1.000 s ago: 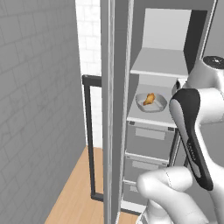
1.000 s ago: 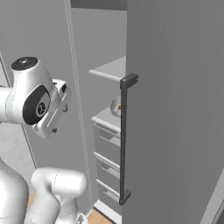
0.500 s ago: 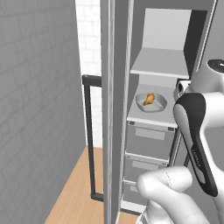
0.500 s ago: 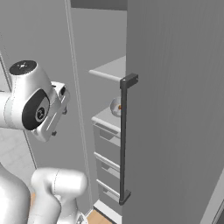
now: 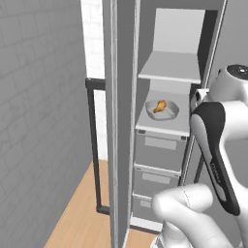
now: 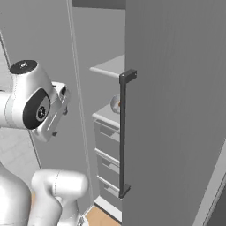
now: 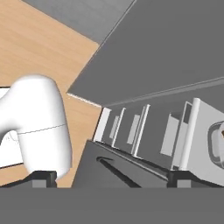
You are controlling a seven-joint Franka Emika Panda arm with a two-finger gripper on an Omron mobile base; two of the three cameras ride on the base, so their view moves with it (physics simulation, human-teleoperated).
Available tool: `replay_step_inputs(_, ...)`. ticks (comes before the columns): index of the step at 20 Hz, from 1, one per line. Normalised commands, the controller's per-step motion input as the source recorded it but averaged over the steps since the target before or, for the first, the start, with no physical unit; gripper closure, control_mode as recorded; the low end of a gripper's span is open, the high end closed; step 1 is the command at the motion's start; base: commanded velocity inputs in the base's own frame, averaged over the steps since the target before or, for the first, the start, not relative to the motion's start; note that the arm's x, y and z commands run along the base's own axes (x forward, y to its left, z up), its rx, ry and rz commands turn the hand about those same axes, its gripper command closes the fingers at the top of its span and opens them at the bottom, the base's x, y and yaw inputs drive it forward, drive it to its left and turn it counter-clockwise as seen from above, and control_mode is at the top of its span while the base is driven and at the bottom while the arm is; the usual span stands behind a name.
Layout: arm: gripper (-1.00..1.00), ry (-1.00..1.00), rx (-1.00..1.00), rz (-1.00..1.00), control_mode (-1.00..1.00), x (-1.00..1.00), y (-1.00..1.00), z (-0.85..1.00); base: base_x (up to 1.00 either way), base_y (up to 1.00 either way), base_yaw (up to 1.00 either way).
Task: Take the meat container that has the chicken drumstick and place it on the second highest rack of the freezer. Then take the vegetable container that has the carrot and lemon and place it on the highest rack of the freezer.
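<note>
Golden-brown, the chicken drumstick (image 5: 160, 105) lay in its meat container (image 5: 162, 110) on the freezer's (image 5: 174, 121) second-highest shelf; my gripper (image 7: 111, 177) stood wide and empty, outside the cabinet. Swinging away, I judged, my elbow could clip the open door (image 6: 176, 114)

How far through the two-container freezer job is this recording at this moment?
Done: the light-grey rounded tub with the golden-brown chicken drumstick sits on the second light-grey shelf of the tall grey freezer. In hand: nothing; the end effector is open. Left: the vegetable container; the topmost light-grey shelf holds no container.
</note>
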Motion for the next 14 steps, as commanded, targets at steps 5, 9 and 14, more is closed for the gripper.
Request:
replay_step_inputs(5, -1.0, 0.0, 0.0, 0.0, 1.0, 0.0, 0.0, 0.0, -0.78, -0.69, -0.2)
replay_step_inputs(9, -1.0, 0.0, 0.0, 0.0, 1.0, 0.0, 0.0, 0.0, -0.53, -0.82, -0.39)
replay_step_inputs(14, -1.0, 0.0, 0.0, 0.0, 1.0, 0.0, 0.0, 0.0, -0.26, -0.95, -0.49)
